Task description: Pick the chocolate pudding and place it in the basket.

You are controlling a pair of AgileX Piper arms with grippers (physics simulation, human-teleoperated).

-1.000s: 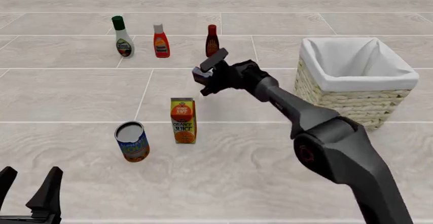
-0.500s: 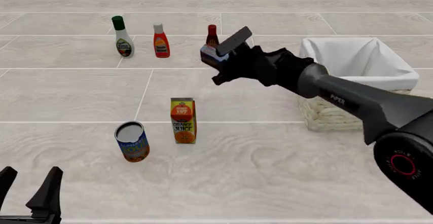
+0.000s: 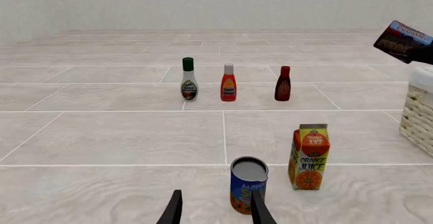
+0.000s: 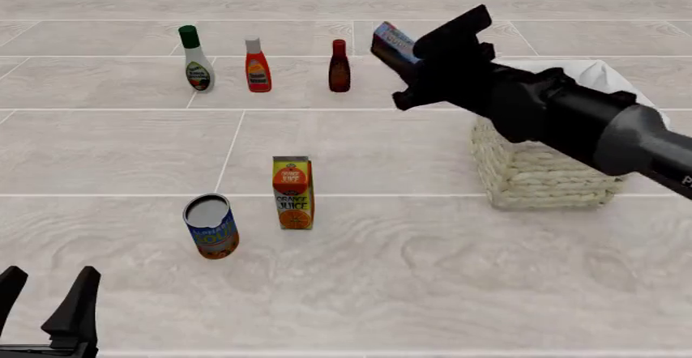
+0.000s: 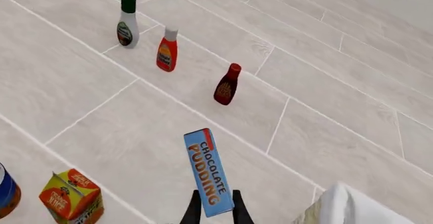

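My right gripper [image 4: 411, 55] is shut on the chocolate pudding [image 4: 394, 41], a small box with a dark maroon face and a blue side. It holds the box tilted, high above the floor, just left of the basket [image 4: 537, 172]. The basket is pale wicker with a white cloth lining [image 4: 612, 80]. In the right wrist view the pudding [image 5: 210, 171] stands between the fingers [image 5: 238, 210], with the basket's cloth [image 5: 358, 209] beside it. The left wrist view shows the pudding [image 3: 404, 41] in the air above the basket [image 3: 421, 113]. My left gripper [image 4: 45, 300] is open and empty at the near left.
An orange juice carton [image 4: 292, 193] and a blue can [image 4: 211, 226] stand in the middle. Three bottles stand in a row further back: white with a green cap [image 4: 196, 59], orange-red [image 4: 256, 65], dark brown sauce [image 4: 339, 66]. The can [image 3: 248, 184] is just ahead of the left fingers.
My right arm has lifted the pudding up and to the right, from beside the sauce bottle to just left of the basket. The left arm has not moved.
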